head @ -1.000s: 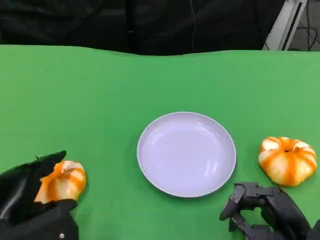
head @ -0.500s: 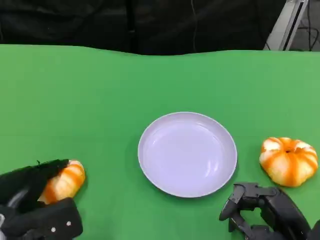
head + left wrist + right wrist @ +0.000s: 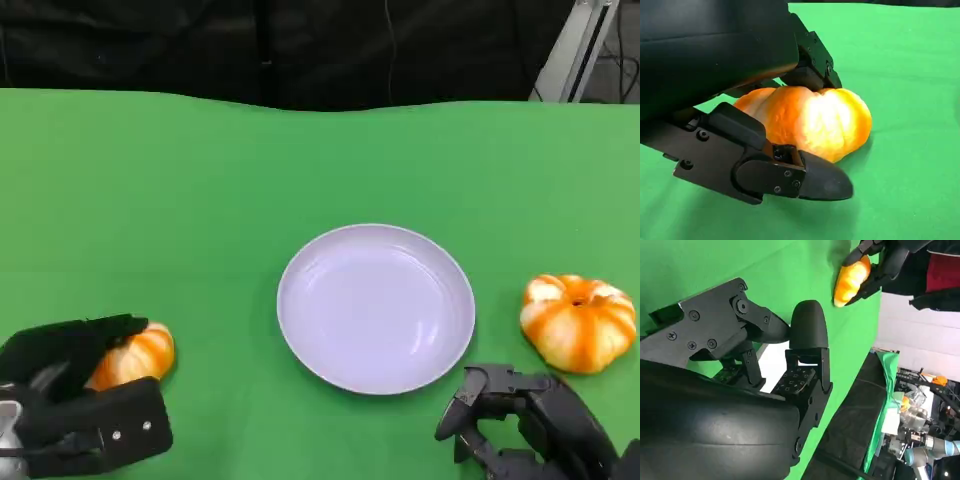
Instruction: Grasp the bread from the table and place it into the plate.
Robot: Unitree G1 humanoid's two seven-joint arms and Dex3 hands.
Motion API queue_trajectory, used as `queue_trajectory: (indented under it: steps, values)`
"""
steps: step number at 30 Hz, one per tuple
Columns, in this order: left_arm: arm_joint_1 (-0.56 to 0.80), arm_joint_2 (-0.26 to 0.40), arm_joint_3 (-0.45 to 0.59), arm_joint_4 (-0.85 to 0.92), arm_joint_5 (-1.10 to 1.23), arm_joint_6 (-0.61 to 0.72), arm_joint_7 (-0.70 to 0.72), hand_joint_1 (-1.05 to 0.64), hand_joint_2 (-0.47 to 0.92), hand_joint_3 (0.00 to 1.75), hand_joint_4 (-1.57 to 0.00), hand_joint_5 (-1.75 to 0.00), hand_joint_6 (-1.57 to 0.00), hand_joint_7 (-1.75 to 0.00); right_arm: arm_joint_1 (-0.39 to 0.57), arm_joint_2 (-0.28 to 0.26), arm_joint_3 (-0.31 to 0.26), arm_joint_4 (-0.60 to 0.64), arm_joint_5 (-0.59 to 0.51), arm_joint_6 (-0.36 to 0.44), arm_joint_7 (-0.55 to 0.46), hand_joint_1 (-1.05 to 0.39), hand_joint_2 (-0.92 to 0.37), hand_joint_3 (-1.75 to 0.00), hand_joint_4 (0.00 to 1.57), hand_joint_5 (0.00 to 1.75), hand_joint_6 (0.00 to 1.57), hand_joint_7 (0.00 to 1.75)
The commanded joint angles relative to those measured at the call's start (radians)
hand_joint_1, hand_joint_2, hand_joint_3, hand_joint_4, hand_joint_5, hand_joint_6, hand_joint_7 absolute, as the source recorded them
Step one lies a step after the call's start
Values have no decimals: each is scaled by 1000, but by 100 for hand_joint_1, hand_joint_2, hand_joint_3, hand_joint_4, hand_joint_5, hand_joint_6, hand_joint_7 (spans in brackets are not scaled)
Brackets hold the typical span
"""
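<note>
The orange-and-white pumpkin-shaped bread lies between the open black fingers of the left hand, evidently for transfer to the pale round plate, while the right hand is held empty, fingers curled.

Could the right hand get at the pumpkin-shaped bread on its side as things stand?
Probably yes. The right hand sits closed just in front of that pumpkin-shaped bread, with only bare green tablecloth between them.

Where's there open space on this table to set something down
The far half of the green table beyond the plate is bare, as is the plate itself. Crowded: left hand around one bread; right hand beside the other bread.
</note>
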Motion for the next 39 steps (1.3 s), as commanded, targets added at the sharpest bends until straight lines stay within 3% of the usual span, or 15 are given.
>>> queue_trajectory:
  steps: [1, 3, 11, 18, 19, 20, 22, 25, 39]
  values:
    - [14, 21, -24, 10, -23, 12, -71, -39, 83, 4, -60, -1, -52, 0, 1, -2, -4, -4, 9, 1, -6, -11, -61, -97, 81, 150, 84, 118]
    - [16, 21, -27, 4, -31, 24, -81, -27, 82, 2, -61, -1, -53, -1, 0, -1, -5, 0, 13, 0, -3, -12, -61, -98, 82, 150, 84, 118]
    - [25, 38, -53, -26, -9, 44, -65, -13, 78, 0, -64, -1, -66, -4, -1, -2, -5, 3, 6, -3, -7, -12, -61, -97, 82, 150, 84, 117]
    - [36, 21, -38, -49, -23, 74, -38, -15, 78, 0, -75, -5, -77, -3, 0, 0, -4, 0, 6, -2, -7, -12, -61, -97, 82, 150, 84, 117]
    - [41, 4, -20, -47, -40, 73, -8, -12, 77, 0, -78, -55, -81, -37, 0, 0, -4, 0, 4, -1, -9, -12, -61, -97, 82, 150, 84, 117]
    - [44, -7, -8, -45, -52, 72, 15, -10, 76, 1, -64, -126, -61, -110, 0, 1, -4, 1, 3, 0, -11, -12, -61, -97, 82, 150, 85, 117]
    - [47, -19, 2, -41, -65, 64, 45, -9, 77, 1, -60, -164, -47, -159, -1, 1, -3, 3, 0, -4, -15, -11, -62, -97, 82, 150, 85, 117]
    - [55, -36, 17, -40, -91, 41, 81, -12, 81, 2, -63, -174, -45, -173, 1, 2, -2, 0, 3, 4, -12, -11, -62, -96, 81, 149, 85, 117]
    - [102, -58, 43, -159, -101, 16, 153, -12, 81, 1, -66, -175, -50, -175, 1, -1, 0, 0, 1, 7, -10, -13, -62, -95, 82, 149, 85, 116]
